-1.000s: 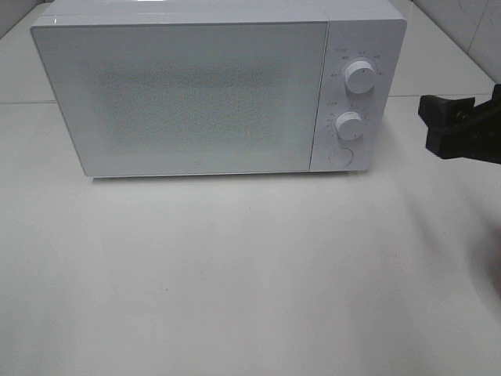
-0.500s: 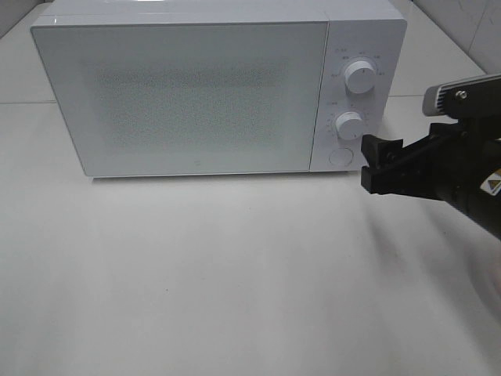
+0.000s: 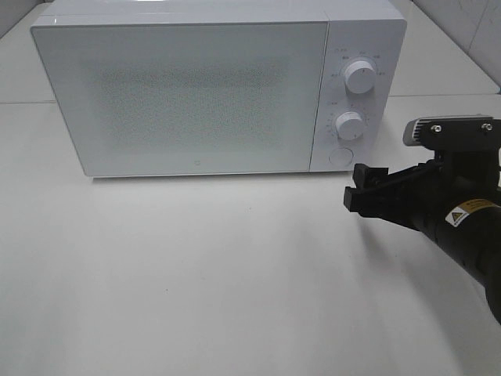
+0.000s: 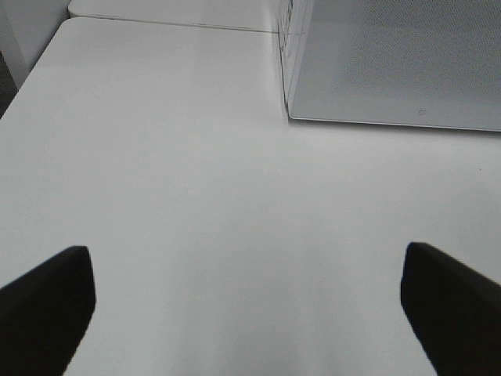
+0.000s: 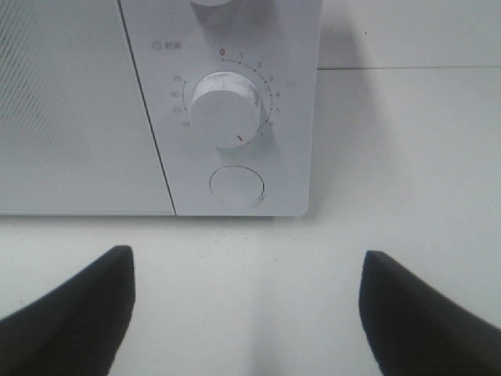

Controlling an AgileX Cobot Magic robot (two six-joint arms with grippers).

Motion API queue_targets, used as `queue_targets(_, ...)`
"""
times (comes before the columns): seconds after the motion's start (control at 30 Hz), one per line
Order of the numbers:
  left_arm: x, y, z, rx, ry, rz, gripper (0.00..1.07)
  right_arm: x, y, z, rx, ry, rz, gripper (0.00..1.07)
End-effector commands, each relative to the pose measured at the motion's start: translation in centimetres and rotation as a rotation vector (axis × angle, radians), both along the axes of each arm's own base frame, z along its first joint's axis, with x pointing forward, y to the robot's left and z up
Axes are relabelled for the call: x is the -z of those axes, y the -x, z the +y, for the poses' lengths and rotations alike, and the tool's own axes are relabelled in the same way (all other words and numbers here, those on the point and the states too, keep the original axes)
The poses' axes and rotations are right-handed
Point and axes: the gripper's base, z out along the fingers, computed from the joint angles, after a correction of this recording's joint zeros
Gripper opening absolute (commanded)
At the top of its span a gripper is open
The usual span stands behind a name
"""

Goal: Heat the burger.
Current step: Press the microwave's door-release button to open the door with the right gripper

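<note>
Your black right gripper (image 3: 354,190) stood wide and empty near the white table's (image 3: 196,274) right edge, facing the white boxy microwave's (image 3: 211,90) lower round dial (image 3: 350,125). The left gripper (image 4: 244,258) was wide too. The burger wasn't visible (maybe inside, can't tell). You needed to centre on the dial before closing evenly.

The right gripper (image 3: 355,188) has come in from the right edge. It now faces the round button (image 3: 340,157) on the microwave (image 3: 196,94).

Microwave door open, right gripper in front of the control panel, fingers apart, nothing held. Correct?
No. The microwave door is shut, as the exterior high view shows. The rest holds: right gripper in front of the control panel, fingers apart, nothing held.
</note>
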Motion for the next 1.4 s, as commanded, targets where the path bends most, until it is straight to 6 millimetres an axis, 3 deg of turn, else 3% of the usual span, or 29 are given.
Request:
queue_targets(0.03, -0.1, 0.1, 0.0, 0.001, 0.004, -0.03, 0.98, -0.4, -0.2, 0.1, 0.068, -0.189, -0.018, 0.65)
queue_targets(0.07, -0.1, 0.1, 0.0, 0.001, 0.004, -0.03, 0.98, -0.4, -0.2, 0.1, 0.068, -0.189, -0.018, 0.65)
queue_targets(0.13, -0.1, 0.1, 0.0, 0.001, 0.004, -0.03, 0.98, -0.4, -0.2, 0.1, 0.18, -0.479, 0.019, 0.52)
queue_targets(0.23, -0.1, 0.1, 0.0, 0.001, 0.004, -0.03, 0.98, -0.4, -0.2, 0.1, 0.209, -0.554, 0.029, 0.46)
queue_targets(0.3, -0.1, 0.1, 0.0, 0.001, 0.004, -0.03, 0.98, -0.4, -0.2, 0.1, 0.287, -0.758, 0.058, 0.28)
queue_targets(0.33, -0.1, 0.1, 0.0, 0.001, 0.004, -0.03, 0.98, -0.4, -0.2, 0.1, 0.287, -0.758, 0.058, 0.28)
queue_targets(0.4, -0.1, 0.1, 0.0, 0.001, 0.004, -0.03, 0.98, -0.2, -0.1, 0.1, 0.379, -0.979, 0.105, 0.04)
queue_targets(0.47, -0.1, 0.1, 0.0, 0.001, 0.004, -0.03, 0.98, -0.2, -0.1, 0.1, 0.398, -1.016, 0.118, 0.0)
queue_targets(0.73, -0.1, 0.1, 0.0, 0.001, 0.003, -0.03, 0.98, 0.5, 0.2, 0.2, 0.528, -1.222, 0.22, 0.0)
queue_targets(0.97, -0.1, 0.1, 0.0, 0.001, 0.003, -0.03, 0.98, 0.6, -0.1, -0.1, 0.559, -1.226, 0.237, 0.0)
queue_targets(1.4, -0.1, 0.1, 0.0, 0.001, 0.003, -0.03, 0.98, 1.7, -3.9, -0.4, 0.532, -1.215, 0.278, 0.0)
